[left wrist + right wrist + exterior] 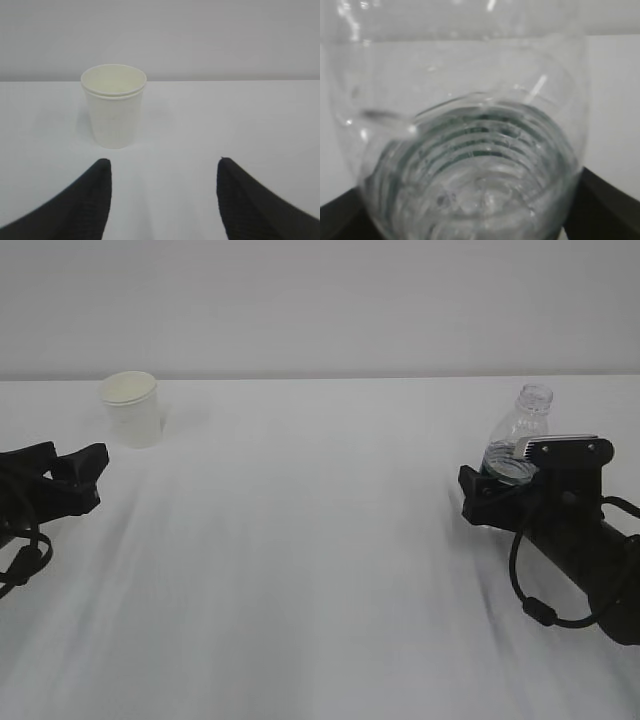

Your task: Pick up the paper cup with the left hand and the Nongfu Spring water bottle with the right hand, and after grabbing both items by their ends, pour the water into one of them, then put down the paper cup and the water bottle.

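Note:
The white paper cup [132, 408] stands upright at the back left of the table. In the left wrist view the paper cup [114, 107] is ahead and slightly left of my left gripper [162, 161], clear of its fingertips. That left gripper [92, 478] is open and empty. The clear, capless Nongfu Spring water bottle [525, 425] stands at the right with clear ribs low down. My right gripper [500, 480] is wide open with the bottle's lower body between its fingers. The bottle [470, 150] fills the right wrist view. I cannot make out the water level.
The white table [320, 570] stretches between the two arms, and a pale wall rises behind its far edge. Black cables loop off the right arm [575, 550] near the front right.

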You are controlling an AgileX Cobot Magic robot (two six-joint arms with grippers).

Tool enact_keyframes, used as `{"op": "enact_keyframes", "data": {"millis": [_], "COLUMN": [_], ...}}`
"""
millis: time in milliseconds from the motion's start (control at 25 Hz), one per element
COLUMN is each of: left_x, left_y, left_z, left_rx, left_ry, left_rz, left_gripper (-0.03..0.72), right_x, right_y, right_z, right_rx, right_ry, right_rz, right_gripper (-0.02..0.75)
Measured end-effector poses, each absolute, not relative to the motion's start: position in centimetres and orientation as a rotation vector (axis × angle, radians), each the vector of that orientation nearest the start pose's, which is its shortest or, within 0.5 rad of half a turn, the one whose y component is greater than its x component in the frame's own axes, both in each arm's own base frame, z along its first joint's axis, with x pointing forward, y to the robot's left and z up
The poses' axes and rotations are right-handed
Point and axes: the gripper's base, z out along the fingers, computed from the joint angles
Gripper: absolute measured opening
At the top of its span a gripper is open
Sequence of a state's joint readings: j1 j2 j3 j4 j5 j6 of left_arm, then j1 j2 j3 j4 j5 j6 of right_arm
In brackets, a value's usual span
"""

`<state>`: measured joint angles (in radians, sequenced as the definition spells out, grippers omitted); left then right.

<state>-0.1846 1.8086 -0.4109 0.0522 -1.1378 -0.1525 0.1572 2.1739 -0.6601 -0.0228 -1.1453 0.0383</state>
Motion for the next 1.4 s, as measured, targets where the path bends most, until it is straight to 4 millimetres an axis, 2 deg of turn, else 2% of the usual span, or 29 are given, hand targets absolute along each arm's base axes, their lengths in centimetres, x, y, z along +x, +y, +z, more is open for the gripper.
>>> {"op": "enact_keyframes", "data": {"millis": [280, 600, 1080, 1400], "left_x": [27.38, 27.38, 27.38, 27.38], "left_y": [-5.55, -5.55, -5.55, -5.55], "left_z": [13.6, 13.6, 13.6, 13.6], "left_rx": [0.082, 0.082, 0.082, 0.082], "left_ry": [1.75, 1.75, 1.75, 1.75], "left_rz": [-0.272, -0.272, -0.272, -0.272], "left_gripper": [0.47, 0.47, 0.47, 0.466], "right_x": [33.33, 33.33, 33.33, 33.32], "right_y": [5.28, 5.28, 5.28, 5.28], "right_z": [6.27, 6.27, 6.27, 6.25], "right_rx": [-0.11, -0.11, -0.11, -0.11], "right_ry": [1.852, 1.852, 1.852, 1.853], "right_rz": [0.136, 0.136, 0.136, 0.136], "right_gripper": [0.666, 0.624, 0.482, 0.422]}}
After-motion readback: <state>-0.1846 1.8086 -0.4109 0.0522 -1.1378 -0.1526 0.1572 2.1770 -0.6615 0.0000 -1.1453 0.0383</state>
